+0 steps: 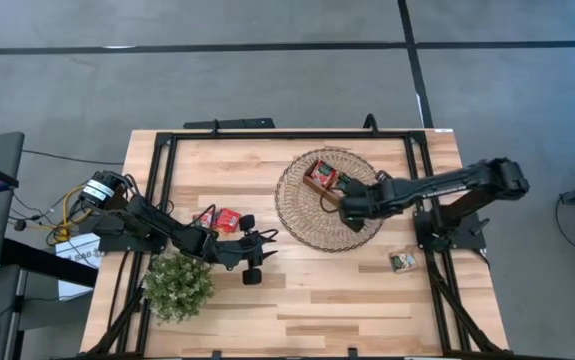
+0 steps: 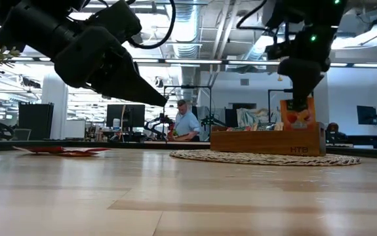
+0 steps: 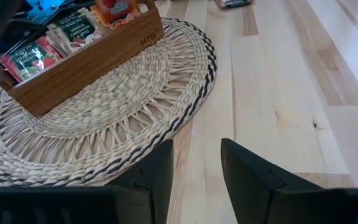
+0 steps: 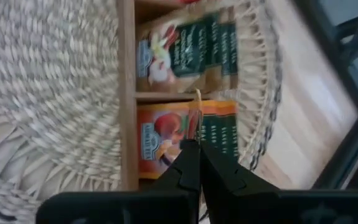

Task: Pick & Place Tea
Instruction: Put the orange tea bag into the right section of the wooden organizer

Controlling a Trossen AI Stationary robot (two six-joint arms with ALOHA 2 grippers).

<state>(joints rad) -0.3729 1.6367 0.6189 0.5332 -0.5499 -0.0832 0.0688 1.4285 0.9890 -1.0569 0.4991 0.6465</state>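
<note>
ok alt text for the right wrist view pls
The right claw, shut, pinches an orange tea sachet standing in a compartment of the wooden tray. A green-and-white sachet fills the next compartment; the tray sits on a woven mat.

Flat square paper tea sachets, my orange one (image 4: 185,134) upright in the wooden tray, green ones (image 4: 185,53) beside, red ones (image 1: 225,219) flat on tabletop

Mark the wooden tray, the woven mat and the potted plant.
wooden tray (image 3: 85,59): left wrist view, its long side wall.
woven mat (image 1: 302,215): high view, bare weave.
potted plant (image 1: 178,283): high view, its foliage.
</note>
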